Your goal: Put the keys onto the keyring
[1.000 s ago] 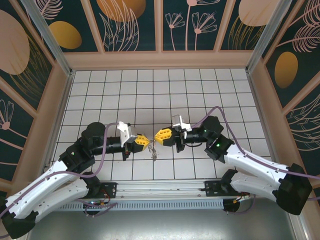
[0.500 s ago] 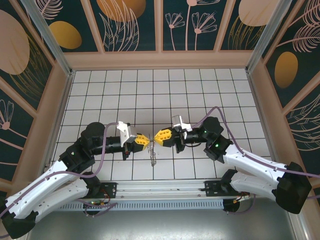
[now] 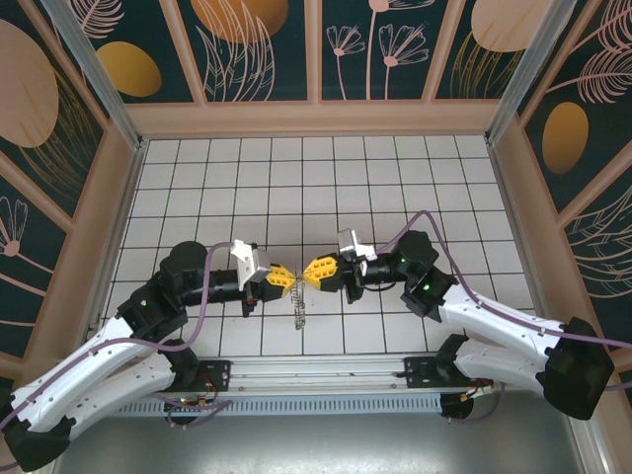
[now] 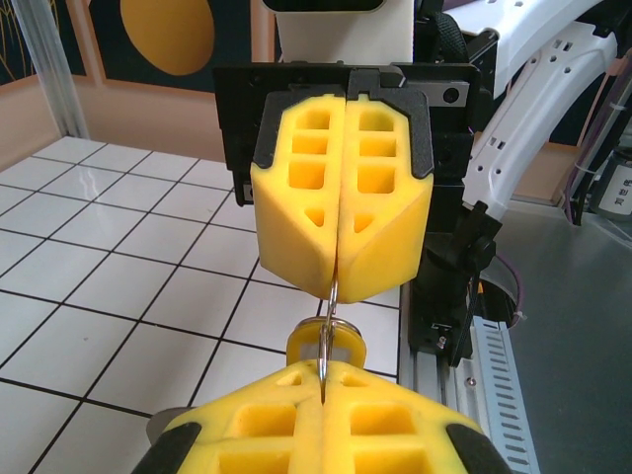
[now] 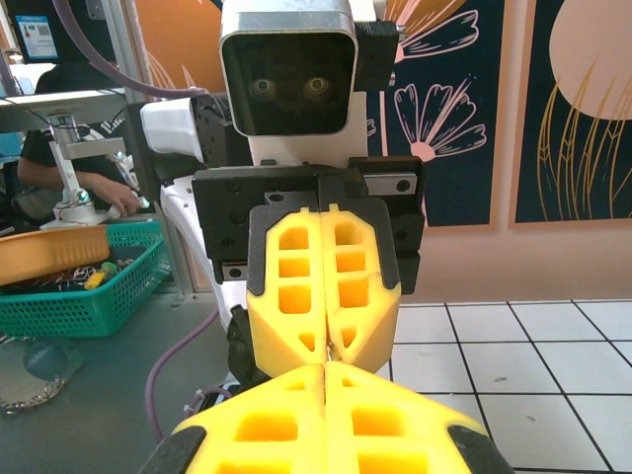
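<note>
- My left gripper (image 3: pixel 289 278) and right gripper (image 3: pixel 309 273) are both clenched, tip to tip, each pinching the thin wire keyring (image 4: pixel 333 314) between them.
- Both arms bend inward, high over the tiled table (image 3: pixel 296 178).
- The keys (image 3: pixel 301 312) dangle beneath the ring, below the fingertips.

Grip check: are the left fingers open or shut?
Shut: the left fingers press together, with the keyring wire pinched in their seam.
</note>
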Robot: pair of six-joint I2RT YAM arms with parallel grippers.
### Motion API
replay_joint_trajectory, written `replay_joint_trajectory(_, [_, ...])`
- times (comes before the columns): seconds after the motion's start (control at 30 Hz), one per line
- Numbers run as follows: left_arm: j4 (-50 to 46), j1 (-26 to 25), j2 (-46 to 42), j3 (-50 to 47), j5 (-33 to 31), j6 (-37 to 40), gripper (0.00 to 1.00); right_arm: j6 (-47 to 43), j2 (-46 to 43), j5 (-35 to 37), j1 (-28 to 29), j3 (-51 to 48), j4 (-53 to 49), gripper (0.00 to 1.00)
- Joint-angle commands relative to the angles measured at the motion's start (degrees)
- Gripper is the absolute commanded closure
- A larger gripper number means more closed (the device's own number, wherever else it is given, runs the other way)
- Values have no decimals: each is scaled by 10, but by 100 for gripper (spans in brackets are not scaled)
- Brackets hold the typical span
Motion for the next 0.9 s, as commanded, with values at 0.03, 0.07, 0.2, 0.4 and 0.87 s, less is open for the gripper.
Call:
replay_joint_trajectory(0.03, [28,0,-5,6,12,6,100,4,2,-19,6,5,22,100])
replay_joint_trajectory(0.07, [28,0,-6,7,13,6,100,4,2,-20,6,6,22,100])
replay_joint_trajectory(0.2, [28,0,-5,6,16,6,100,3,4,-26,7,7,24,100])
replay_joint_trajectory(0.4, [25,0,-6,7,14,6,100,-3,1,-37,10,9,28,100])
replay_joint_trajectory(0.87, [28,0,-5,6,17,4,100,-49,-18,-57,15,-2,12,100])
